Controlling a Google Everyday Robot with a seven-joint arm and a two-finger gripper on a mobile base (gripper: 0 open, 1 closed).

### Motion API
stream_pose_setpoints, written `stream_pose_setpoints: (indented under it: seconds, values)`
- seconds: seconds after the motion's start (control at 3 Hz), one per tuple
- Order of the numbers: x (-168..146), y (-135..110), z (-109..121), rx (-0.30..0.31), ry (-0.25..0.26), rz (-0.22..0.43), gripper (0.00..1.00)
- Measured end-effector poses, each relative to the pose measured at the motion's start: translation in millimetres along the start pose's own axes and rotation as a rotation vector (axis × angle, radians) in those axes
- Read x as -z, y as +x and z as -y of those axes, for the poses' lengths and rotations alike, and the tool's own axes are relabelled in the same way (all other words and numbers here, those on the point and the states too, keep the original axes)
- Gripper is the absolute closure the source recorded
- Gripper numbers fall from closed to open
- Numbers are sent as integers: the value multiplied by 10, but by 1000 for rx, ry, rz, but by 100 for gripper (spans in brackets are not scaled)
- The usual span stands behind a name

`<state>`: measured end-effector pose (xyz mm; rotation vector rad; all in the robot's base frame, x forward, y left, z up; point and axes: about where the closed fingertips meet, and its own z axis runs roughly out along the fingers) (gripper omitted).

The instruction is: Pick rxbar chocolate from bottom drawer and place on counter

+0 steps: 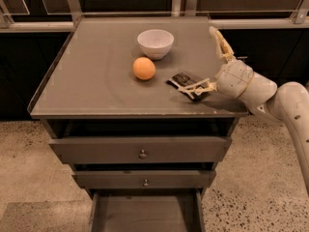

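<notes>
The rxbar chocolate (181, 80), a flat black bar, lies on the counter (91, 81) near its front right, to the right of the orange. My gripper (199, 58) is at the counter's right side and is open wide. One finger (220, 41) points up and away, and the other finger (200, 86) lies low across the bar's right end, touching or just over it. The bottom drawer (145, 211) is pulled out at the foot of the cabinet, and its grey floor shows.
A white bowl (155, 43) stands at the counter's back middle, with an orange (144, 68) just in front of it. Two knobbed drawers (141, 150) sit slightly ajar above the bottom one. My arm (285, 105) reaches in from the right.
</notes>
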<state>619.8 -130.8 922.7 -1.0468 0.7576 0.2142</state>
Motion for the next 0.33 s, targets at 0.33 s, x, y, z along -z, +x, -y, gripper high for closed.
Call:
stream_pose_setpoints:
  seconds: [0.33]
  values:
    - [0, 0, 0, 0, 0, 0, 0]
